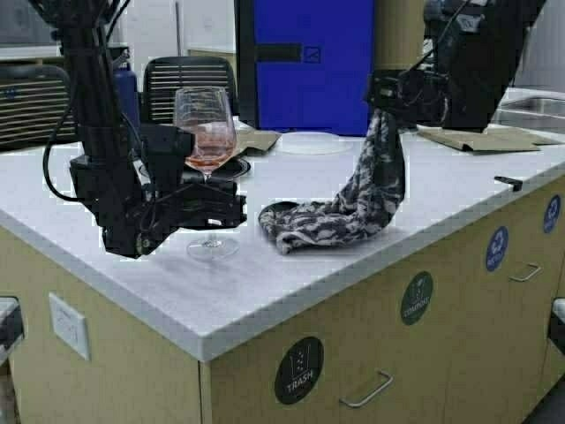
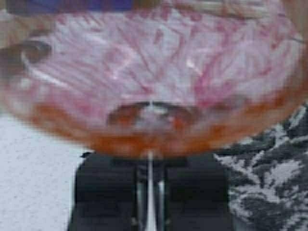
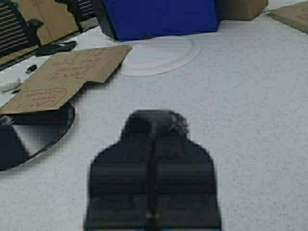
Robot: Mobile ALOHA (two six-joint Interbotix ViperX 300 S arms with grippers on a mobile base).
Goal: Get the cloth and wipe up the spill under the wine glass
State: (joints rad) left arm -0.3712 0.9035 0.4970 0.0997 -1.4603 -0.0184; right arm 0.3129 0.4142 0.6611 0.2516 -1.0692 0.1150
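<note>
The wine glass (image 1: pixel 205 128), with pink liquid in its bowl, stands near the counter's front left. My left gripper (image 1: pixel 212 188) is shut on its stem, above the round foot (image 1: pixel 212 248). I cannot tell whether the foot touches the counter. In the left wrist view the stem (image 2: pixel 150 192) runs between the closed fingers (image 2: pixel 106 192), under the bowl (image 2: pixel 154 72). My right gripper (image 1: pixel 384 104) is shut on one end of the dark, white-printed cloth (image 1: pixel 353 208). The cloth hangs down and trails left along the counter to just beside the glass foot. It also shows in the left wrist view (image 2: pixel 269 178) and at the right gripper's (image 3: pixel 153 122) tips. No spill shows.
A white paper plate (image 1: pixel 311 141), a blue box (image 1: pixel 309 62) and cardboard pieces (image 1: pixel 481 137) lie at the back of the counter. A black round dish (image 3: pixel 29 139) sits behind the glass. A sink (image 1: pixel 534 106) is at the far right. The counter's front edge (image 1: pixel 265 340) is close.
</note>
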